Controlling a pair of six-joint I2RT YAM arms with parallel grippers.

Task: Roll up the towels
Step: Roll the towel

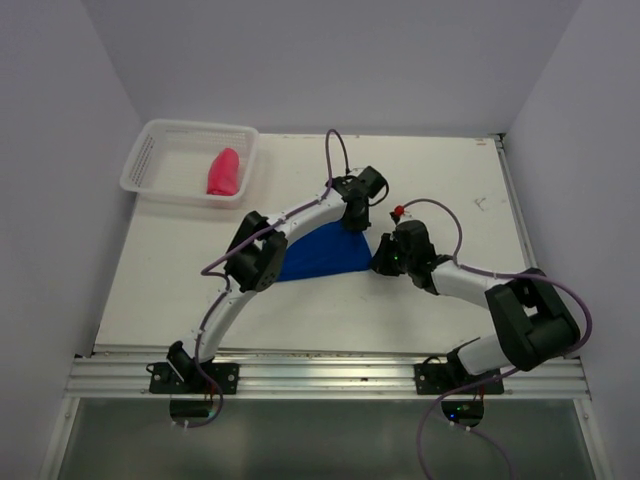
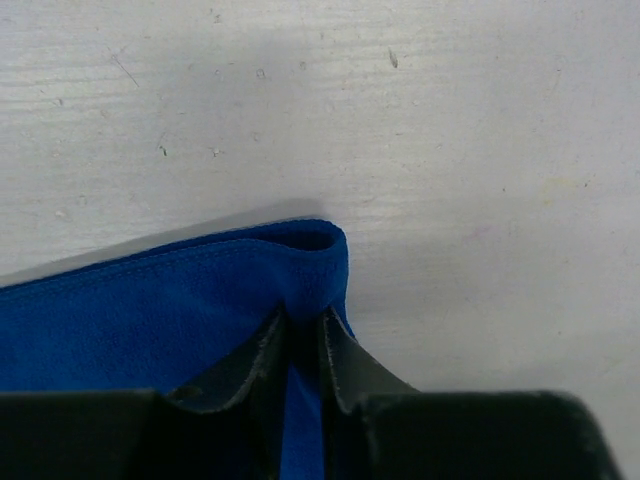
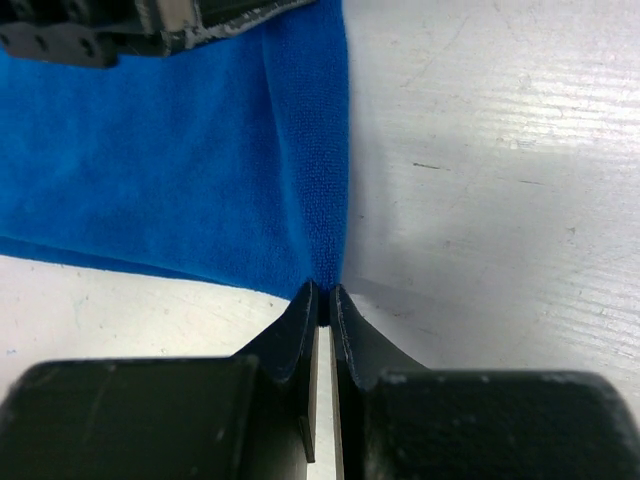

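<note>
The right fingers (image 3: 295, 330) pinch tight on the near right corner of the blue towel (image 1: 320, 255). The towel lies in the middle of the desk (image 1: 460, 180). The left fingers (image 2: 245, 360) squeeze its far right corner. Far behind the blue towel, to its left, the pink towel (image 1: 223, 172) sits in a white basket (image 1: 140, 160).

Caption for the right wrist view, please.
Right claw pinches the blue towel at its edge on the white table.
</note>
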